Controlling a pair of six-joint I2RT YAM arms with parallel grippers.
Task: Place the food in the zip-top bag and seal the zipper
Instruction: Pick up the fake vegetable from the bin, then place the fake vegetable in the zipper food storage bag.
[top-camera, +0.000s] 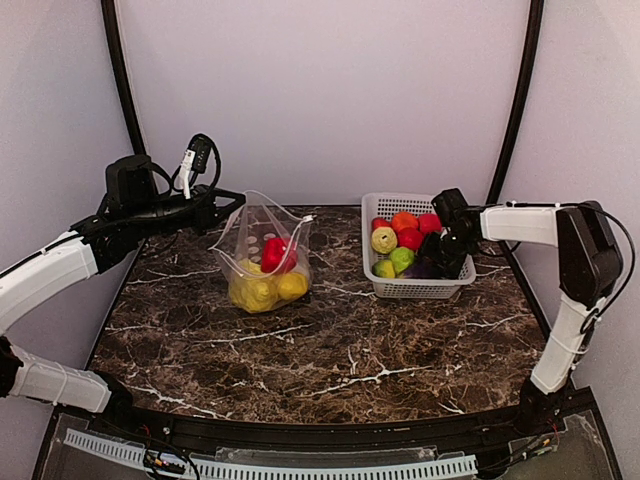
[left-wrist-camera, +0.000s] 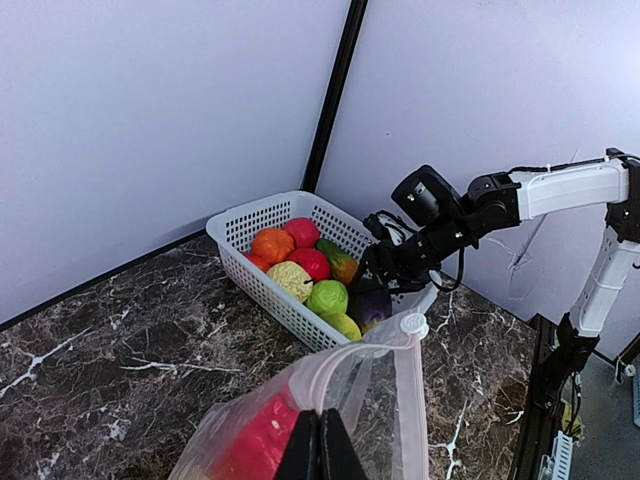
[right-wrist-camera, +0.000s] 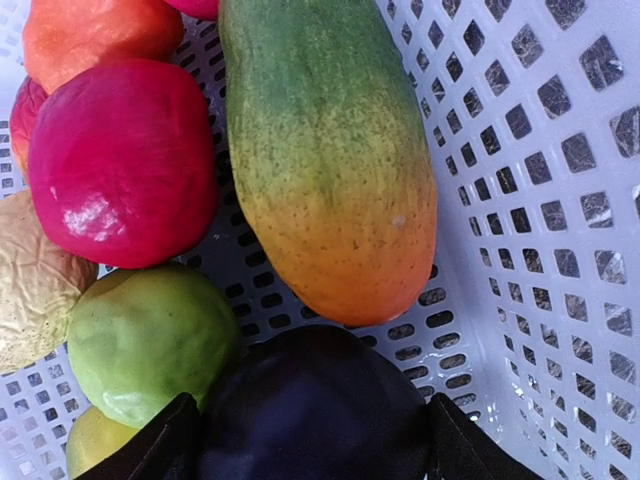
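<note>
The clear zip-top bag stands open at the table's middle left, with yellow and red food inside. My left gripper is shut on the bag's mouth edge at the pinkish zipper and holds it up; the fingertips show closed in the left wrist view. My right gripper reaches into the white basket. Its fingers press both sides of a dark purple toy, which lies beside a green fruit and a green-orange mango.
The basket also holds red, orange and pale yellow toys. A white zipper slider sits at the bag mouth's far end. Grey walls and black corner posts close the back and sides.
</note>
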